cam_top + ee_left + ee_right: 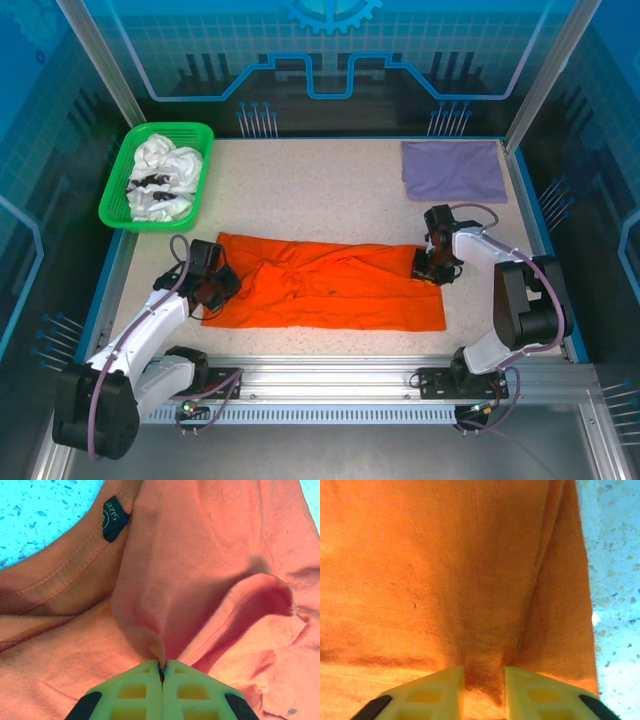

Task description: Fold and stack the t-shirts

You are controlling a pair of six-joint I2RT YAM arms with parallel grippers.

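A bright orange t-shirt [330, 285] lies spread in a long band across the front of the table. My left gripper [222, 290] sits at its left end, near the collar with the black size label [112, 517]. It is shut [162, 666] on a thin raised fold of the orange cloth. My right gripper [428, 270] is at the shirt's right end. Its fingers [484, 680] are closing on a bunched ridge of orange cloth [470, 580] that lies between them. A pale lavender t-shirt [452, 170] lies folded flat at the back right.
A green plastic basket [120, 220] at the back left holds crumpled white t-shirts with black print [160, 180]. The speckled table [310, 190] shows bare between the basket and the lavender shirt. A metal rail [330, 378] runs along the near edge.
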